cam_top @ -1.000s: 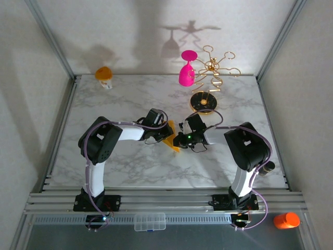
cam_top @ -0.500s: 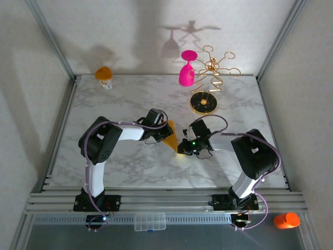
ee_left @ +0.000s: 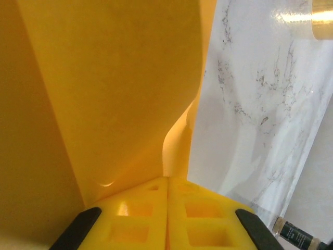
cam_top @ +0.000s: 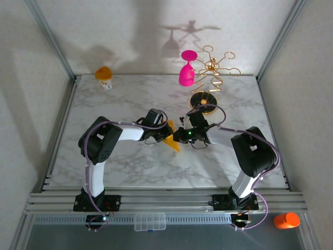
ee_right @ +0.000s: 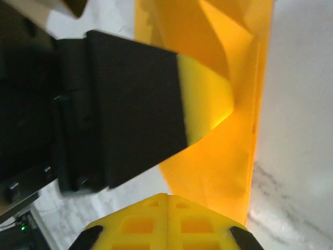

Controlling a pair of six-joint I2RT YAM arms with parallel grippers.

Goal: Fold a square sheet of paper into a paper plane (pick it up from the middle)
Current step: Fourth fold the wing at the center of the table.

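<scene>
Top view: the folded orange paper [cam_top: 173, 140] sits on the marble table [cam_top: 125, 99], near the gold rack [cam_top: 204, 102] on the side toward the arms, between the left gripper [cam_top: 165, 131] and right gripper [cam_top: 180, 136].

Left wrist view: the left gripper [ee_left: 167, 183] is closed, pinching the paper [ee_left: 114, 94].

Right wrist view: the right gripper [ee_right: 167, 200] is closed, its tips at the paper [ee_right: 218, 156]. Whether it grips the paper is unclear.

Your paper [cam_top: 172, 138], partly folded
You see the yellow-orange paper [ee_left: 114, 78] creased into a narrow pointed wedge at mid-counter [cam_top: 125, 99], its layers overlapping and one flap curling upward.
</scene>
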